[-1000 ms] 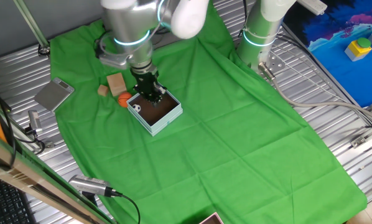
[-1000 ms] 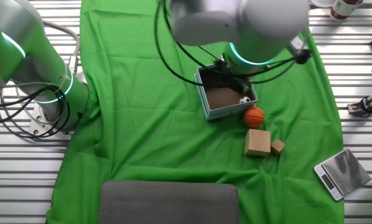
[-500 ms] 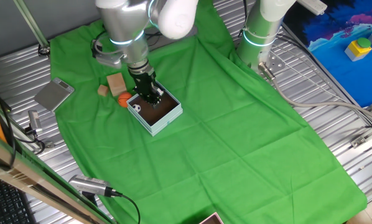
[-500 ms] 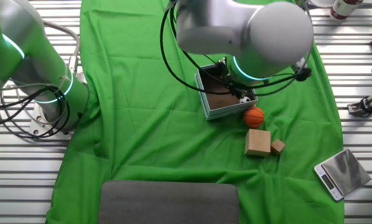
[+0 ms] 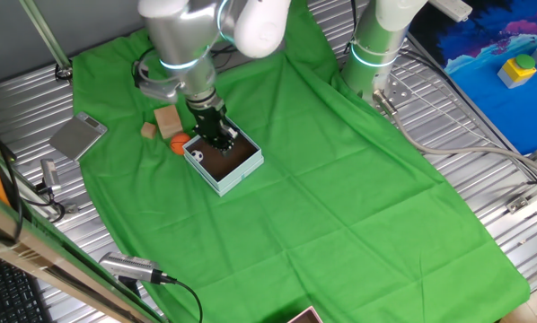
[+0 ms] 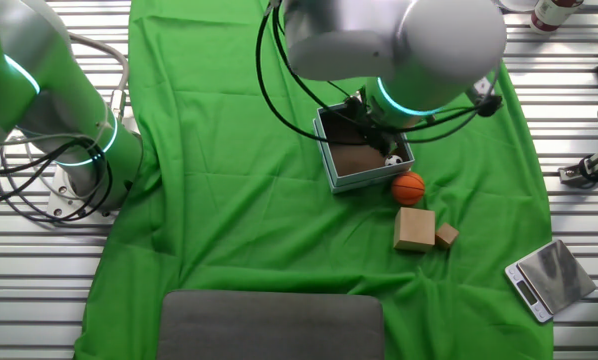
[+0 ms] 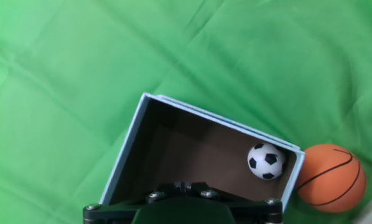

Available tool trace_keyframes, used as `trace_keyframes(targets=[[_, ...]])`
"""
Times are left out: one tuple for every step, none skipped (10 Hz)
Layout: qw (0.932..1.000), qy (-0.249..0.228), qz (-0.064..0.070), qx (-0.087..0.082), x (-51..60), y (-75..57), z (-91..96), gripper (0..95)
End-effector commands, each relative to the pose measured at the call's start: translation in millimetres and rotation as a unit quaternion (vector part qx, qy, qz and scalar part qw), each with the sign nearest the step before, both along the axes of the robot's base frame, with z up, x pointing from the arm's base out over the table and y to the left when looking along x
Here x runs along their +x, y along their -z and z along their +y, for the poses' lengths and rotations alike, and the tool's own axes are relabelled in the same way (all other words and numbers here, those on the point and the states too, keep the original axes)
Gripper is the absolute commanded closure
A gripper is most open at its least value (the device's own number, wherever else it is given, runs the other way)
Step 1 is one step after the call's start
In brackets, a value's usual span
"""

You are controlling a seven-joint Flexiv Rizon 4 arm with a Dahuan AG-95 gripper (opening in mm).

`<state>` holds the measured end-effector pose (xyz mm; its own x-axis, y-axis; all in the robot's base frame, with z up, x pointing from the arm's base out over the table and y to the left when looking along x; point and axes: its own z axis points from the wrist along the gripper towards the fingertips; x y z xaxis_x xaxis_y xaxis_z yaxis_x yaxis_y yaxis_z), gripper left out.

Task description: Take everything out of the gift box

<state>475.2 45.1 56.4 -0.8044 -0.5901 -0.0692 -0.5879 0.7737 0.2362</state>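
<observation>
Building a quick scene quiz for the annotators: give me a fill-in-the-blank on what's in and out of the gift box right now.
1. The only item left inside the gift box is the ____.
2. The orange basketball lies outside the box, on the ____ cloth.
3. Inside, the soccer ball sits in a ____ of the box.
4. In the fixed views, ____ wooden blocks lie near the basketball.

Missing words: soccer ball; green; corner; two
</observation>
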Motion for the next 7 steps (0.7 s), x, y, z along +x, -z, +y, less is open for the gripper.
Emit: trace_keyframes(targets=[[0.9999, -0.011, 0.003, -0.009, -2.4, 0.0, -2.8, 95.0], [0.9997, -0.020, 0.002, -0.016, -3.4, 0.2, -2.9, 95.0], [0.9992, -0.032, 0.002, -0.022, -4.0, 0.5, -3.3, 95.0], [0.9988, -0.040, 0.003, -0.027, -3.9, 0.6, -3.3, 95.0], [0.9977, -0.055, 0.003, -0.041, -3.6, 1.0, -3.0, 95.0], [0.9967, -0.067, 0.002, -0.045, -4.0, 1.3, -3.5, 95.0], [0.9956, -0.080, 0.000, -0.050, -5.7, 2.5, -5.2, 95.0]])
